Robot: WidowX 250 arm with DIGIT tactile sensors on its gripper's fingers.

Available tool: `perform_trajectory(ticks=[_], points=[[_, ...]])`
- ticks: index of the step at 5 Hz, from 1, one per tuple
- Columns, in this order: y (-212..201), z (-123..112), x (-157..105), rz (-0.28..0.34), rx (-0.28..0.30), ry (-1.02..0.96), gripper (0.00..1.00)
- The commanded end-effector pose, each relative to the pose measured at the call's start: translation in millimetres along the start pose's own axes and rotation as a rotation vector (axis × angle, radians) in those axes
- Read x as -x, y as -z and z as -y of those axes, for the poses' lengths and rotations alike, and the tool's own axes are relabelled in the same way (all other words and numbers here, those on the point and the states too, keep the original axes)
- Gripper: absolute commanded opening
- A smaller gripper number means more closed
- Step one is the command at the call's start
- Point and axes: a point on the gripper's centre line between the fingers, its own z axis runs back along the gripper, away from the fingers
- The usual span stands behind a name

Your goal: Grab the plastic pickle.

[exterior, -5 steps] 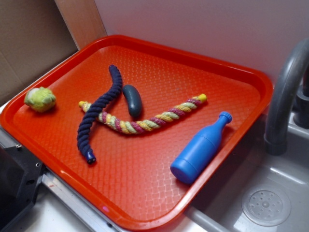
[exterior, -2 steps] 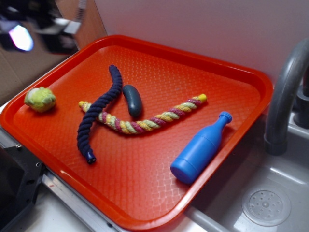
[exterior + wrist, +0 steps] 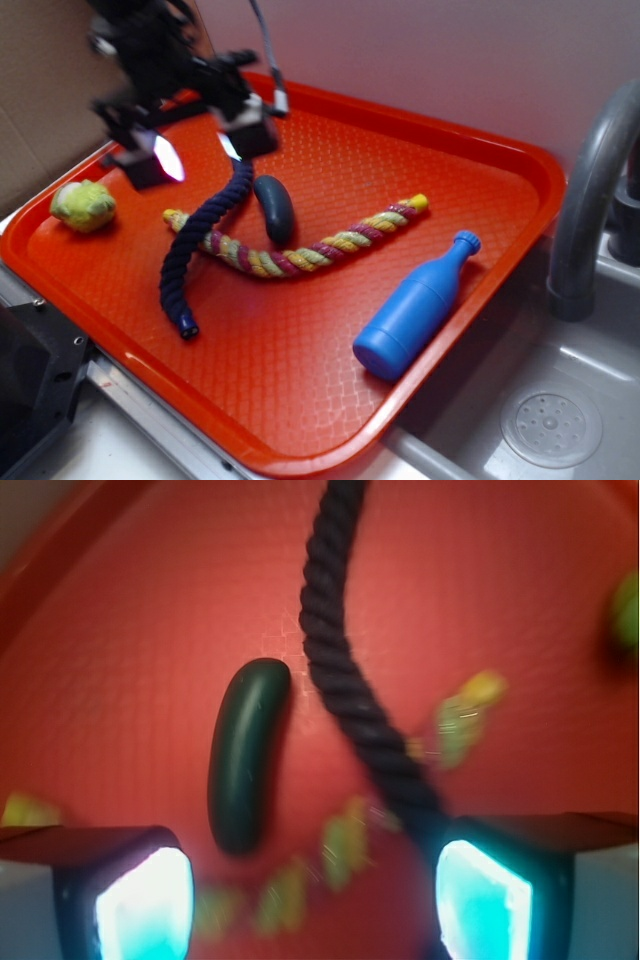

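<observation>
The fingers [image 3: 305,900] stand wide apart and hold nothing, hovering above the tray [image 3: 500,160]. Between them in the wrist view lie both the pickle [image 3: 245,755] and the navy rope [image 3: 350,670], just beside each other. If they drop and close here, the right finger [image 3: 480,900] likely lands on the rope and pinches it together with the pickle, or the smooth pickle squirts out. The striped rope [image 3: 310,250] touches the pickle's near end and could snag too.

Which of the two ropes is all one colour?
The dark navy twisted rope. The other, a yellow, pink and green striped rope, lies under it, crossing the orange tray.
</observation>
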Motion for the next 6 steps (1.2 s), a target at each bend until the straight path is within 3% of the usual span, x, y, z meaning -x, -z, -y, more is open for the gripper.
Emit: perform_trajectory(ticks=[1,2,3,4,5,6], points=[[53.1,11.2,-38.1,-0.018,-0.137,-0.281,1.00],[68.8,9.7,-26.7,-0.053,-0.206,-0.370,0.43],[51.8,8.5,-26.8,-0.040,-0.170,-0.344,0.00],[35.6,9.5,-24.5,0.021,-0.140,-0.282,0.00],[5.7,23.8,-13.2,0.112,-0.173,-0.034,0.00],[-44.2,27.0,-6.9,0.108,-0.144,0.215,0.00]])
